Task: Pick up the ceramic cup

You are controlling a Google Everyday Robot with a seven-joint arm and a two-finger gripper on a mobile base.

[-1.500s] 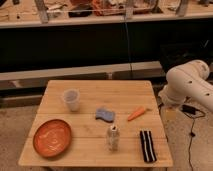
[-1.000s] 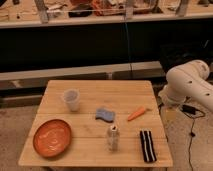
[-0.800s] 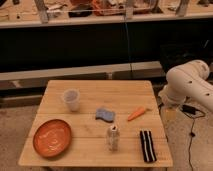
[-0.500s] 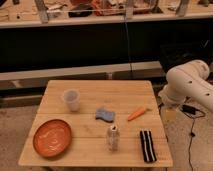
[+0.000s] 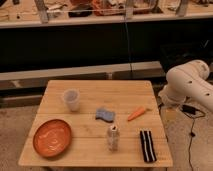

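While the claw (image 5: pixel 168 112) hangs at the desk's (image 5: pixel 125 92) 3 o'clock, grip unreadable, the cup (image 5: pixel 71 99), likely light and brittle, wants a rim pinch.

Ceramic cup (image 5: pixel 71 99) sat back-left on the table (image 5: pixel 100 87), plate (image 5: pixel 52 137) in front of it. Sponge (image 5: pixel 105 115) was mid-table, carrot (image 5: pixel 136 114) right of it, shaker bottle (image 5: pixel 113 137) in front, flat strip (image 5: pixel 147 145) front-right. Gripper (image 5: pixel 170 114) hung just off the table's right edge.
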